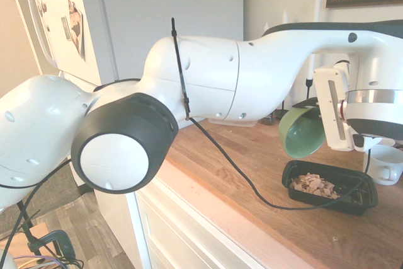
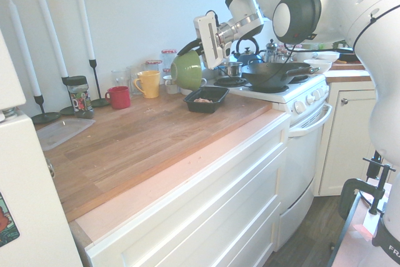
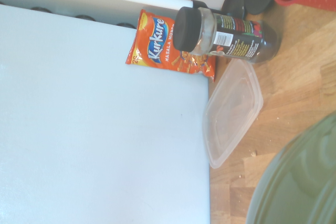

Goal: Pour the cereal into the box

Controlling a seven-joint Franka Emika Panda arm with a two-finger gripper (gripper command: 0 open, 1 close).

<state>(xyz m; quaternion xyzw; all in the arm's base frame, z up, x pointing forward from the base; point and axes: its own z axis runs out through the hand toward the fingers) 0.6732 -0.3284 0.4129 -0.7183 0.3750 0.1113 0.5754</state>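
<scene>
Gripped at its rim by the robot's two-finger gripper (image 2: 201, 60), whose fingers are pressed together on it, the round green bowl (image 1: 303, 131) hangs tipped on its side above the wooden countertop (image 2: 144, 139). The fingertips themselves are hard to make out in the first exterior view, where the white hand covers them, but in the second the dark fingers show against the green bowl. The bowl's mouth faces down and sideways toward the shallow black rectangular plastic tray (image 1: 330, 186), which sits on the counter just below it, beside the stove (image 2: 294, 89). A small heap of thin tan cereal flakes (image 1: 315, 186) lies inside the tray; whether any remain in the bowl cannot be told. A white mug (image 1: 385, 164) is cut off at the picture's edge. In the wrist view only a blurred green arc of the bowl shows, with a clear flat plastic lid (image 3: 232, 113), a dark-capped spice jar (image 3: 226, 35) and an orange snack bag (image 3: 163, 45) partly hidden behind the jar.
</scene>
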